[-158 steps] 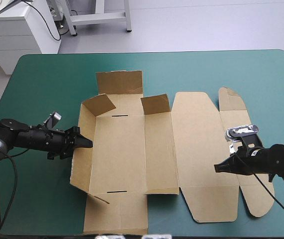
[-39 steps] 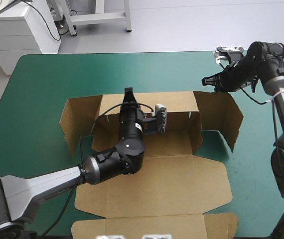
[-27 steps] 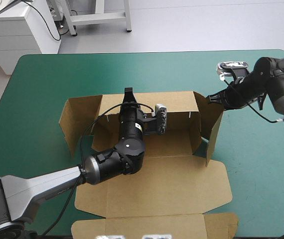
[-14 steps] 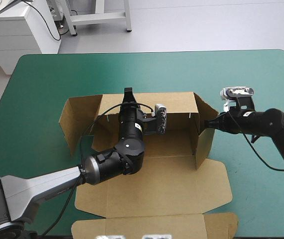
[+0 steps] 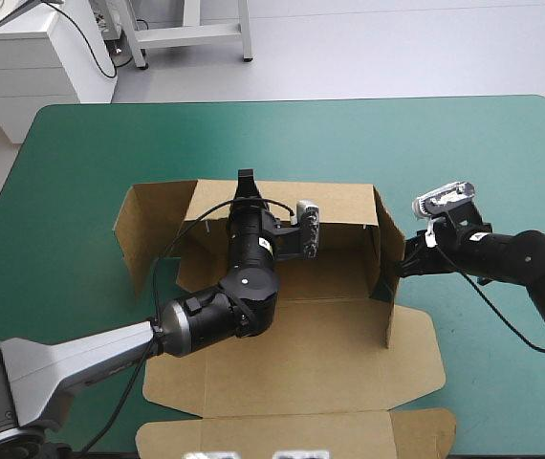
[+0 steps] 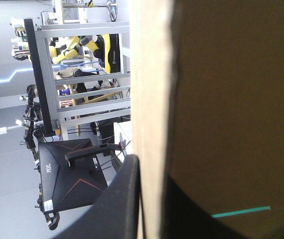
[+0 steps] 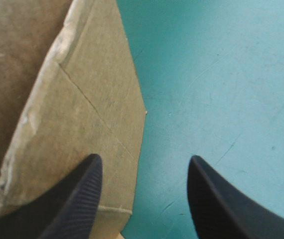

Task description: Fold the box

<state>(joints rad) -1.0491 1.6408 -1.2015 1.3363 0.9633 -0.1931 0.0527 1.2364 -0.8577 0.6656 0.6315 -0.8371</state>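
So the box (image 5: 282, 287) sits pretty much in the middle of the surface (image 5: 91, 163), which has a smooth teal-green cover, and it's half built. It's plain matte brown board with paler raw edges where the sheet was cut. The back wall (image 5: 344, 203) stands upright. The lid (image 5: 320, 368) lies flat toward the near edge, with clipped corners and a narrow strip along its front. The left flap (image 5: 148, 229) stands swung outward like an open door, while the right flap (image 5: 391, 287) is turned inward across the end of the tray, standing on its edge. The left tool (image 5: 246, 178) comes in over the tray floor and pinches the top of the back wall, a bit left of its middle. In the left wrist view the pale cut edge of the board runs straight up between the two black fingers (image 6: 117, 209), which are squeezed nearly together, one on each face, with just the sheet between them. The right tool (image 5: 407, 260) sits low at the outer side of the right flap, right up against it, though I can't tell for sure if it's actually touching. Its fingers (image 7: 70, 204) are spread wide with nothing between them. Close up there's fine ribbing on those curved fins. One lies over the flap's brown face, which has a diagonal crease line and a soft, slightly crushed fold edge, and the other hovers over bare cover with faint scuffs.
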